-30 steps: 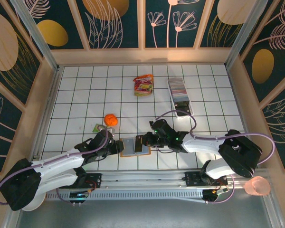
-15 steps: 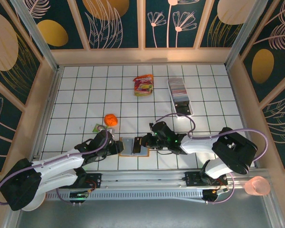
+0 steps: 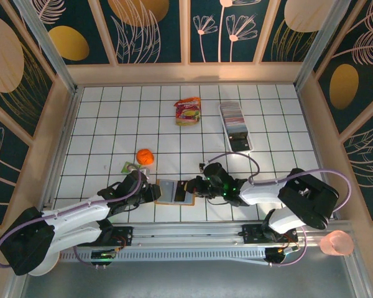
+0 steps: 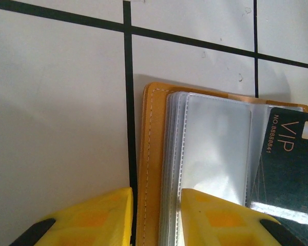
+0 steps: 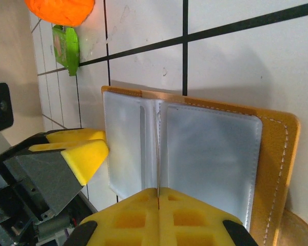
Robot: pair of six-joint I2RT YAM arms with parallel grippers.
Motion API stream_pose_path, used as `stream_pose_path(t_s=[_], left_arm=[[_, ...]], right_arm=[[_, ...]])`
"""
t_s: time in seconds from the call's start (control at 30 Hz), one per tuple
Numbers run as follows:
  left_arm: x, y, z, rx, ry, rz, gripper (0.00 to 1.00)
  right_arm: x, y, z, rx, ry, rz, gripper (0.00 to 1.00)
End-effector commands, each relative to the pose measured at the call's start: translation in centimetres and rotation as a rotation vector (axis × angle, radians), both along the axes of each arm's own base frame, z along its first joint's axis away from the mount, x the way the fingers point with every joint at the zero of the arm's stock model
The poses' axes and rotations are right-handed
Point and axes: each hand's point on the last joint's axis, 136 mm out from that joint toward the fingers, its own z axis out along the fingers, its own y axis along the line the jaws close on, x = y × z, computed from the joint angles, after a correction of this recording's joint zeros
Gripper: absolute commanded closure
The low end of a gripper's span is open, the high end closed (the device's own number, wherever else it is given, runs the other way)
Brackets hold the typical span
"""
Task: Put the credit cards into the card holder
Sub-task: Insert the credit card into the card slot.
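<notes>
The orange-brown card holder (image 3: 169,191) lies open on the tiles, its clear sleeves (image 4: 210,148) facing up. My left gripper (image 4: 156,197) is closing on its left edge, with the orange cover and sleeve stack between the yellow fingers (image 5: 84,151). My right gripper (image 5: 158,192) is shut on a dark "VIP" credit card (image 4: 285,164). In the right wrist view that card is edge-on (image 5: 158,154) and stands at the fold between two sleeves. In the top view the card (image 3: 185,190) lies over the holder's right half, with the right gripper (image 3: 196,187) just beside it.
A long clear tray (image 3: 236,124) holding several more cards stands at the back right. A red-and-yellow snack packet (image 3: 188,112) lies left of it. An orange ball (image 3: 144,156) and a small green packet (image 3: 129,167) sit just beyond the left gripper.
The right arm's wrist has shifted slightly to the right, with the card still over the holder. The left arm has kept its place on the holder's edge.
</notes>
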Motion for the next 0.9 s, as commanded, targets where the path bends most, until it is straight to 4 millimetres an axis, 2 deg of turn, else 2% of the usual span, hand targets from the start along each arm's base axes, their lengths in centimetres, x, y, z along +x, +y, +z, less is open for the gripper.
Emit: stream_pose_path(t_s=[0.0,0.23,0.87], left_arm=[[-0.6,0.6,-1.0,0.023,0.029,0.004,0.71],[-0.7,1.2,-1.4,0.058,0.035,0.011,0.74],[-0.9,1.4,-1.9,0.074,0.049,0.008,0.78]], right_arm=[[0.5,0.2,1.5,0.051,-0.031,-0.036,1.00],[0.6,0.6,2.6,0.107,-0.046,-0.042,1.00],[0.7,1.1,0.5,0.079,-0.024,-0.031,1.00]])
